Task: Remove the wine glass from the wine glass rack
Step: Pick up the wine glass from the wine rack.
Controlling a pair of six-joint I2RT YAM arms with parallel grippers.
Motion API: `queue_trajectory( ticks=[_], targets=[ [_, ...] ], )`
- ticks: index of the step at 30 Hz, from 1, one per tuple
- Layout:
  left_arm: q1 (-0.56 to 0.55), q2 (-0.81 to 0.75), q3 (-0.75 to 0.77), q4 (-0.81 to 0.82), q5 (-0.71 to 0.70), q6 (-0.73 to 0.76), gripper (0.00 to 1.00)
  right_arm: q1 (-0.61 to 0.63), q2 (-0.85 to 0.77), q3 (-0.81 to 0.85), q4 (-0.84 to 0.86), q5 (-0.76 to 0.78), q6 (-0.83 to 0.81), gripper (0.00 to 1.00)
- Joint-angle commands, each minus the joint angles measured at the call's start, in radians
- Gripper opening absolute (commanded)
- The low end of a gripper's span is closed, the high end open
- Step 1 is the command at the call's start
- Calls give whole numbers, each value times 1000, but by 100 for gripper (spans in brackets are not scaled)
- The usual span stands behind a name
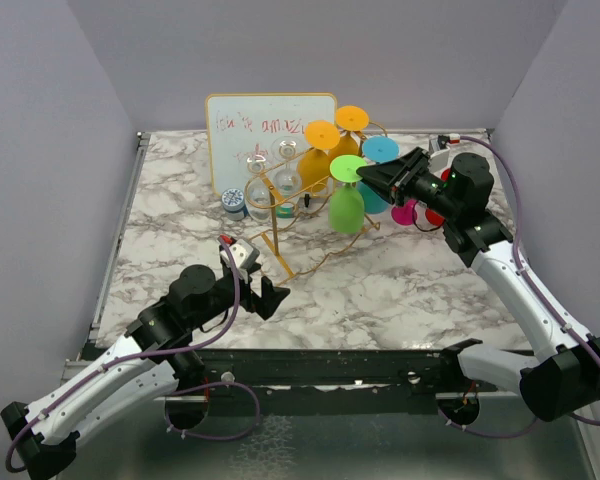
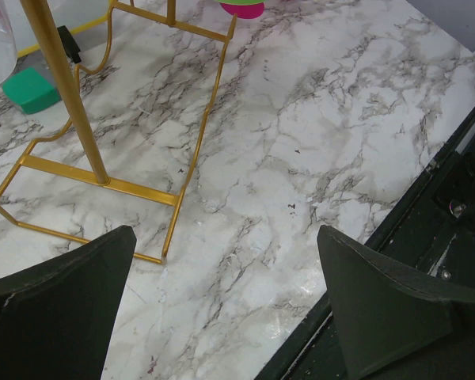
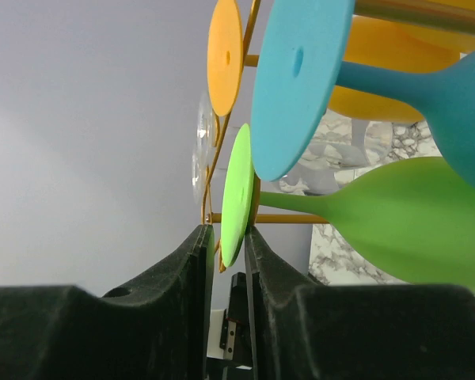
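Green wine glass (image 1: 347, 208): hangs bowl-down on the gold wine glass rack (image 2: 67, 87), at its near-right side, next to blue glass (image 3: 301, 71) and orange glass (image 3: 224, 55). Right gripper (image 3: 227, 236): narrow, fingers either side of the rim of the green foot disc. Clamped or only bracketing it, cannot tell, edge-on view too tight. Left gripper (image 2: 226, 231): spread wide, holds nothing, hovers well above the marble table (image 2: 301, 119) just beside the rack's base loop. Behind the rack: whiteboard (image 1: 270, 120).
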Motion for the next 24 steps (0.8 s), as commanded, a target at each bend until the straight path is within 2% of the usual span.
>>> queue_trajectory(
  ticks=[1, 3, 9, 24],
  targets=[
    [3, 4, -9, 21, 23, 14, 99, 3, -24, 5, 43, -18, 9, 29],
    [3, 7, -9, 21, 26, 14, 99, 3, -20, 6, 39, -16, 5, 28],
    [2, 15, -9, 23, 33, 16, 99, 3, -12, 7, 48, -30, 14, 15],
    [3, 10, -8, 23, 37, 16, 99, 3, -55, -16, 10, -11, 39, 2]
  ],
)
